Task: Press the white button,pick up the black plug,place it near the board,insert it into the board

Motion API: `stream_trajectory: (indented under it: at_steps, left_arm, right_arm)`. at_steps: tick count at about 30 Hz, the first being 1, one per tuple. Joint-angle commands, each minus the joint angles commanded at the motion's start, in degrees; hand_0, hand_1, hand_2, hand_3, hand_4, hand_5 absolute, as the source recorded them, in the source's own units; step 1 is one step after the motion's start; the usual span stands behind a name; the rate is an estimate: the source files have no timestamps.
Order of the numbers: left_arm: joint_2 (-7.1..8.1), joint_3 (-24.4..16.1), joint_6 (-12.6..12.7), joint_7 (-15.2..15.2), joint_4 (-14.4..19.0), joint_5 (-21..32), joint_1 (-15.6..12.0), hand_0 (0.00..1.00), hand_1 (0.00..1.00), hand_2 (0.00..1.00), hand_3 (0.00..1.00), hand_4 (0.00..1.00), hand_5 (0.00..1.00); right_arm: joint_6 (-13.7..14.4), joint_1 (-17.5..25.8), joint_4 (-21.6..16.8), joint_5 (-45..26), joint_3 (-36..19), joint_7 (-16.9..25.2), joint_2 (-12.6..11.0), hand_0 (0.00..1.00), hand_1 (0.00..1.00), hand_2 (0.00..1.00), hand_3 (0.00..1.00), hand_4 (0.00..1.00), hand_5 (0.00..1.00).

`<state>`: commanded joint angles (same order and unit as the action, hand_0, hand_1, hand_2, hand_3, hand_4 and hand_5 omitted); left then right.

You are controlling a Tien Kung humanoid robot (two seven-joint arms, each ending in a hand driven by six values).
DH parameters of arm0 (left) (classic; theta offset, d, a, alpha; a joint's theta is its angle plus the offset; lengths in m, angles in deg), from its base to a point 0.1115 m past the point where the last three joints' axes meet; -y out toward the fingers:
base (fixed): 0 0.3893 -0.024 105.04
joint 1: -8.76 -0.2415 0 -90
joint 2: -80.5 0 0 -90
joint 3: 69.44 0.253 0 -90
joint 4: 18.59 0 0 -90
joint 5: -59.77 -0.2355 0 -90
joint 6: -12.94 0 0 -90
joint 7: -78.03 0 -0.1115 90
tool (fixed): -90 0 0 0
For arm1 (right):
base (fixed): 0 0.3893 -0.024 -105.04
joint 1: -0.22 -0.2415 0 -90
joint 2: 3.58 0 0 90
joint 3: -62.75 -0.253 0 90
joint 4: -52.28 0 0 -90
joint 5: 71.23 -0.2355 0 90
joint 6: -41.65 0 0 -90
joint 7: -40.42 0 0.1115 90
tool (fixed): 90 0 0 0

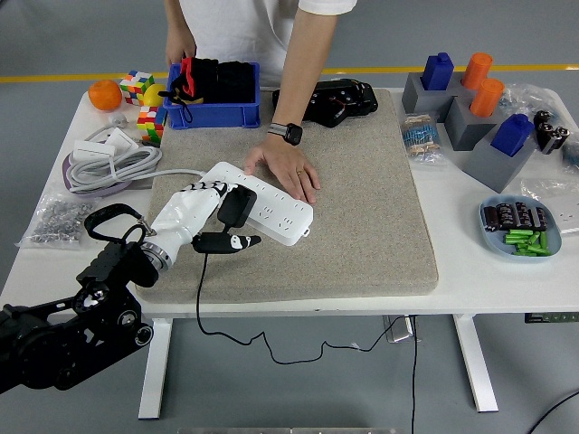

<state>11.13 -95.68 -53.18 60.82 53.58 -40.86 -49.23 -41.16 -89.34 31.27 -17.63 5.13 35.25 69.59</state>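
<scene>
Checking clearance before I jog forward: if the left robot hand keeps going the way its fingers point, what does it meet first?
Likely the black plug on the white power strip, just ahead of the left robot hand; depth is unclear.

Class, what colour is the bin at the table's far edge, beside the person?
Blue. The bin shows clearly in the head view, holding black and red items.

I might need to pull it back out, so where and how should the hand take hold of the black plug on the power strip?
Grip the black plug by its blocky body, fingers on its two opposite side faces. It stands up from the near-left end of the white power strip, with its cord trailing off over the table's near edge. Come from the left, where the left hand already is; the person's hand rests on the strip's far side.
</scene>
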Motion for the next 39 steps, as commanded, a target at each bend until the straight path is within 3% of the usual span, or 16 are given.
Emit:
stream_trajectory:
  at_steps: [8, 19, 31, 35, 39]
  left_arm:
    - [-2.27, 0.79, -0.72, -0.30, -2.96, 0.13, 1.88, 0.898, 0.901, 0.829, 0.803, 0.701, 0.651]
    - [-6.22, 2.98, -1.82, -0.55, -9.82, 2.04, 5.49, 0.891, 0.882, 0.816, 0.787, 0.661, 0.664]
    - [-6.00, 3.58, -1.70, -0.52, -10.65, 5.44, 4.22, 0.874, 0.869, 0.812, 0.778, 0.662, 0.657]
    - [-5.61, 1.86, -1.30, -0.21, -9.81, 5.16, 3.45, 0.862, 0.861, 0.811, 0.776, 0.667, 0.655]
    - [-4.74, -2.30, -1.10, -0.45, -7.59, 4.30, 2.45, 0.862, 0.861, 0.811, 0.776, 0.667, 0.655]
  right_arm:
    - [0.16, -0.13, 0.10, -0.19, 0.48, 0.18, -0.18, 0.568, 0.519, 0.538, 0.552, 0.642, 0.354]
    - [0.13, -0.26, 0.02, -0.38, 1.39, 0.19, -0.31, 0.568, 0.519, 0.538, 0.552, 0.641, 0.352]
    - [0.15, -0.16, 0.06, -0.40, 1.28, 0.17, -0.31, 0.568, 0.518, 0.537, 0.552, 0.641, 0.352]
    - [0.15, -0.09, 0.02, -0.36, 1.17, 0.19, -0.23, 0.567, 0.517, 0.537, 0.552, 0.641, 0.351]
    - [0.18, 0.02, 0.00, -0.32, 0.90, 0.24, -0.16, 0.567, 0.517, 0.537, 0.552, 0.641, 0.351]
